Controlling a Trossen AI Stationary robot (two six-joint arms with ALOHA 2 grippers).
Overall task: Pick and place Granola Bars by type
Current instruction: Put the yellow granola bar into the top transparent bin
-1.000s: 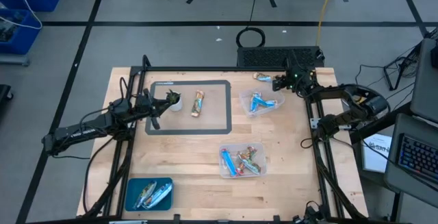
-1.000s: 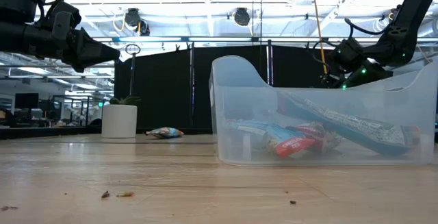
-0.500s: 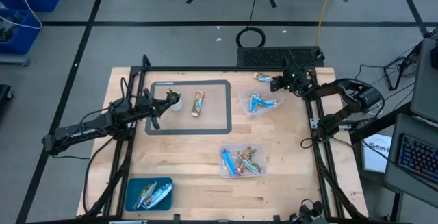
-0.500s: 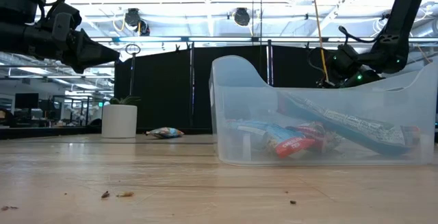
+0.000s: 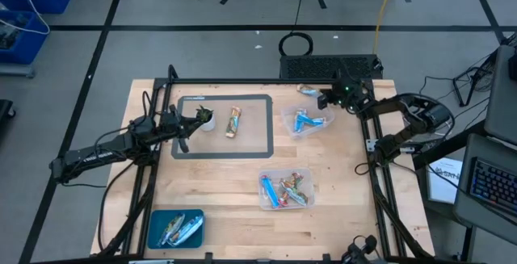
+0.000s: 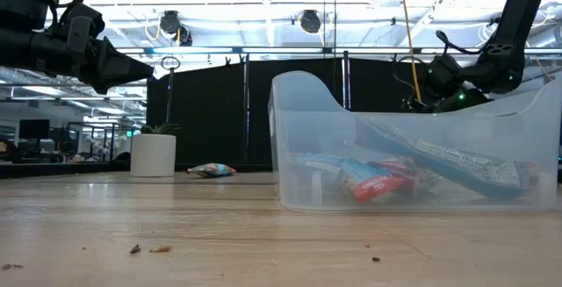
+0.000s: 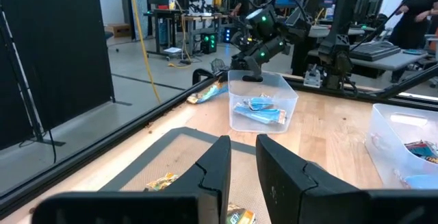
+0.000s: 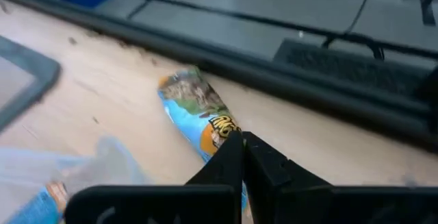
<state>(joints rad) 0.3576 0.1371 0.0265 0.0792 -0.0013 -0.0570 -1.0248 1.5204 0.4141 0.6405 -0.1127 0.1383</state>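
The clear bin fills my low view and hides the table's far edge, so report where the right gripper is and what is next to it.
Observer: The right gripper is at the table's far edge, beside a loose blue-wrapped bar that lies outside any bin.
Operator: Say whether it has the bar.
Observer: It does not. In the right wrist view the fingertips are together and the bar lies flat on the wood, not lifted.
Operator: Now give me the left arm.
Observer: The left gripper is over the grey mat, next to the white cup.
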